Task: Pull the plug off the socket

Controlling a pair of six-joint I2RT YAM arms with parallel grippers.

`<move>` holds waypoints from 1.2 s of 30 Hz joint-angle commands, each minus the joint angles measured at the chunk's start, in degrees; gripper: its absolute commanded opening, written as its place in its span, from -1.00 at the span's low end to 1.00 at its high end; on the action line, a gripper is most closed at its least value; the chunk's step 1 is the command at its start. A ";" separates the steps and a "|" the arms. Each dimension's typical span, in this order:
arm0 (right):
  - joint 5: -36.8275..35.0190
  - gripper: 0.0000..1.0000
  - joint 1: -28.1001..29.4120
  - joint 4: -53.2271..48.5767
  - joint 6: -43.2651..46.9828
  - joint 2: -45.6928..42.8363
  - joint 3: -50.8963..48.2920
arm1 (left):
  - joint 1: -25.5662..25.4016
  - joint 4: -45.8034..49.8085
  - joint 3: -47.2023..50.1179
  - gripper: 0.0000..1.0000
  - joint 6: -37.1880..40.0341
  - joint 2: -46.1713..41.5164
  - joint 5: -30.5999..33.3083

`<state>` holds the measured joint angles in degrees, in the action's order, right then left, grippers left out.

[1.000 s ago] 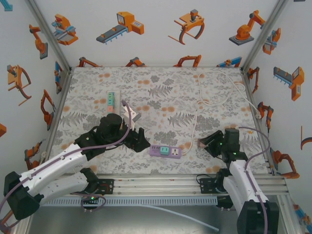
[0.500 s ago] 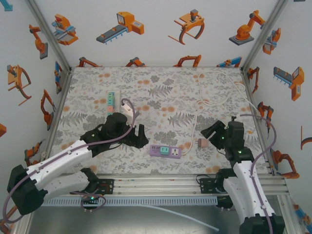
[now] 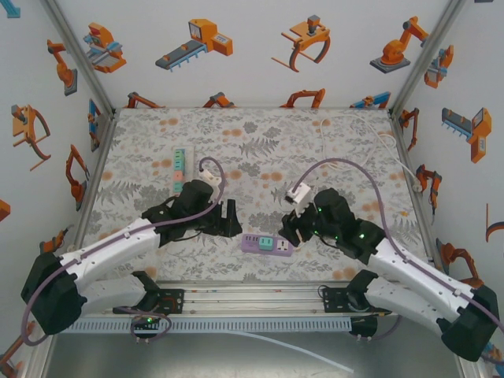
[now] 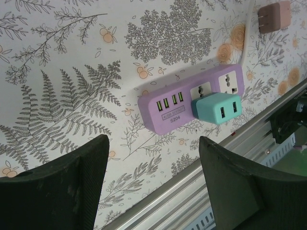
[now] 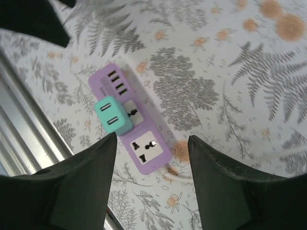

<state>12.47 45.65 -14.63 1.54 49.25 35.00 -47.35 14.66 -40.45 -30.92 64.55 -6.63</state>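
Left fingers [image 4: 57, 187] and right fingers [image 5: 230, 187] were held apart, empty. The plug [image 4: 217, 108], seated in the socket [image 4: 163, 112], was framed ahead of both, presumably for extraction.

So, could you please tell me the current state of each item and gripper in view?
Purple plastic power strip: lying flat, one socket occupied.
Teal square USB adapter plug: seated in the strip.
Brown two-prong plug: loose on the table.
Left gripper: open, empty.
Right gripper: open, empty.
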 commanded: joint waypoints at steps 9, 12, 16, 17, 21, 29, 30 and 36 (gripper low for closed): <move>7.39 0.15 6.82 11.50 19.31 12.88 -1.03 | 0.57 -5.31 2.97 0.40 -0.74 3.83 -3.34; 9.15 0.13 7.00 13.54 19.54 16.44 -1.22 | 0.88 -5.98 3.49 0.40 -0.63 4.63 -3.04; 12.43 0.03 7.09 16.56 18.80 19.77 -2.12 | 1.45 -7.60 4.23 0.39 -0.85 5.40 -3.88; 13.15 0.00 7.09 17.18 18.61 20.51 -2.30 | 1.54 -8.16 4.39 0.39 -1.07 5.58 -4.13; 13.80 -0.12 7.09 18.58 18.41 22.10 -3.08 | 1.65 -9.95 4.78 0.32 -1.33 7.37 -5.66; 15.69 -0.43 7.09 19.15 18.50 22.55 -3.10 | 1.58 -13.72 3.95 0.19 -2.70 13.65 -9.25; 15.89 -0.46 7.09 19.40 18.50 22.55 -3.23 | 1.59 -13.82 3.78 0.19 -2.74 14.29 -9.70; 16.88 -0.53 7.04 20.41 18.50 23.23 -2.61 | 1.12 -12.67 3.51 0.18 -3.60 17.33 -12.33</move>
<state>27.29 52.34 2.42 19.55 72.12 32.18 -46.04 2.31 -36.40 -33.10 81.47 -16.56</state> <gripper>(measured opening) 0.324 0.594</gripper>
